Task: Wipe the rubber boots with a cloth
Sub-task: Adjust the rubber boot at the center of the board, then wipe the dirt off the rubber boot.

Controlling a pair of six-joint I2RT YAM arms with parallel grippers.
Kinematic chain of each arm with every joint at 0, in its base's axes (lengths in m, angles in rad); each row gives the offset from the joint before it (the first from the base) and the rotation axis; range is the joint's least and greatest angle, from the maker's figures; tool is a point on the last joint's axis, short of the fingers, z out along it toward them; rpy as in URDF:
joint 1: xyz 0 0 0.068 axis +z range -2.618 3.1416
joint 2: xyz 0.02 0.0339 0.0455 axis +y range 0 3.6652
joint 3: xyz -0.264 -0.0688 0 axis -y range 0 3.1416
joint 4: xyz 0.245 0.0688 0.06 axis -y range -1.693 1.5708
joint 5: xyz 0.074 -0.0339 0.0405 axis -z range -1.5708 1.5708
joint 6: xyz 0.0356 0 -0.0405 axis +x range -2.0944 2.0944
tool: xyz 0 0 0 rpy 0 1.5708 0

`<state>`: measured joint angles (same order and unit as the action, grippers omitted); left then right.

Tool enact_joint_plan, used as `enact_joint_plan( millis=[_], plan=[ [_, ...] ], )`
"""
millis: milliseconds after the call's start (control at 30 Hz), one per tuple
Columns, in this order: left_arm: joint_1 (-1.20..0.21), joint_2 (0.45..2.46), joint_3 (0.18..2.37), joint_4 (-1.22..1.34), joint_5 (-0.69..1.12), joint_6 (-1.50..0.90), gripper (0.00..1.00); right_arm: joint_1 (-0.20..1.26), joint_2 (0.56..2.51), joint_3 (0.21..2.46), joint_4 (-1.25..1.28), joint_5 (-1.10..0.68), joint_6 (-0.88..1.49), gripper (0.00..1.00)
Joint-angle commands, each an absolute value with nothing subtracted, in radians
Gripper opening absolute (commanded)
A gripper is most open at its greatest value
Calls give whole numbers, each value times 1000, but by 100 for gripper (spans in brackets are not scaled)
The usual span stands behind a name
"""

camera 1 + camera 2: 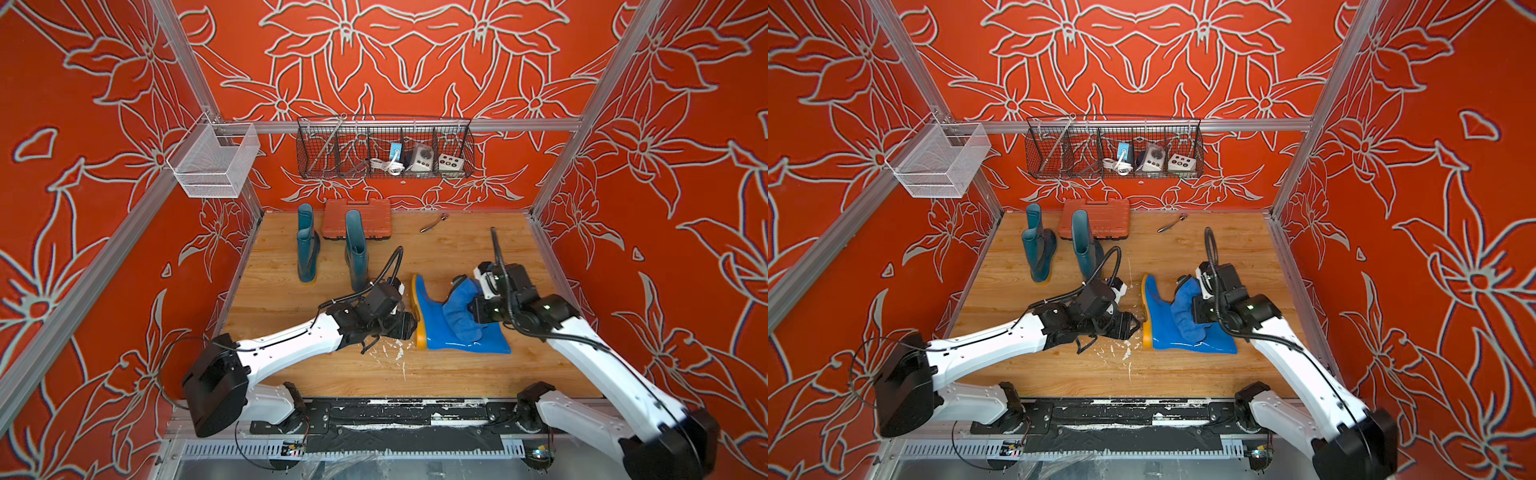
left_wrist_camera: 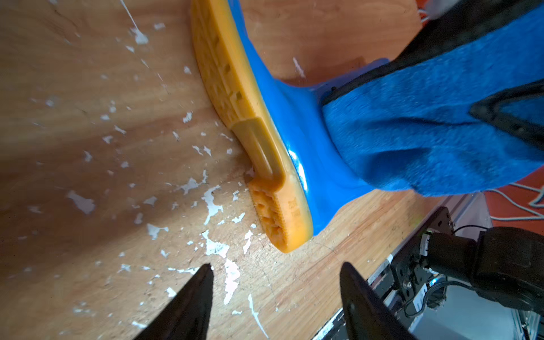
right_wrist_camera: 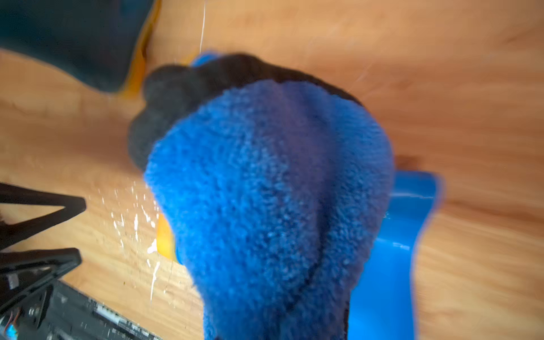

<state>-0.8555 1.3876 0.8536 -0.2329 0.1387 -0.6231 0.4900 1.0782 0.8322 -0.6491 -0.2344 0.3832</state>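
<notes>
Glossy bright blue rubber boot [image 1: 438,332] [image 1: 1163,332] lies on its side on the wooden worktop [image 1: 457,374], lower centre of frame in both top views, with its yellow-orange sole facing frame left. We note the fuzzy blue cloth with black edging [image 1: 463,309] [image 3: 265,206] draped over the boot's ankle. The right pincer [image 1: 478,311] is buried in the cloth, closed and bunching it. The left pincer [image 2: 278,266] stands agape just beside the sole's heel, holding nothing. A dark teal rubber boot [image 1: 307,253] and a second teal boot [image 1: 356,253] stand upright further up and left, before the orange ribbed plastic case [image 1: 361,216].
</notes>
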Motion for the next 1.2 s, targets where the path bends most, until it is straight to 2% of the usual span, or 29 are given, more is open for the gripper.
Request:
enact_joint_plan(
  millis=[0,100,200,267,367,433,533,633,700,767,900,1033,1167],
  plan=[
    [-849,1490,883,-85,251,-652,67,548,1148,857,-433,-381,367,0],
    [-838,1623,919,-23,296,-674,67,555,1258,859,-408,-443,337,0],
    [-834,1705,931,10,293,-695,63,538,1311,858,-496,-324,314,0],
    [-834,1710,921,12,287,-708,54,445,1310,841,-555,-273,309,0],
    [-834,1676,896,-15,270,-704,44,228,1283,802,-555,-357,325,0],
    [-829,1648,867,-14,275,-712,31,182,1293,798,-519,-397,346,0],
    [-825,1620,830,-2,291,-729,14,255,1388,851,-510,-476,370,0],
    [-825,1572,803,-41,270,-738,0,512,1466,937,-505,-429,386,0],
    [-824,1516,784,-96,223,-749,0,630,1498,974,-473,-432,418,0],
    [-824,1456,772,-163,173,-760,0,645,1506,983,-468,-437,437,0],
    [-824,1339,730,-276,80,-797,0,550,1482,994,-574,-346,357,0],
    [-822,1299,654,-238,38,-832,0,361,1414,922,-601,-431,343,0],
    [-822,1361,666,-191,70,-844,0,382,1352,851,-567,-443,391,0]
  ],
)
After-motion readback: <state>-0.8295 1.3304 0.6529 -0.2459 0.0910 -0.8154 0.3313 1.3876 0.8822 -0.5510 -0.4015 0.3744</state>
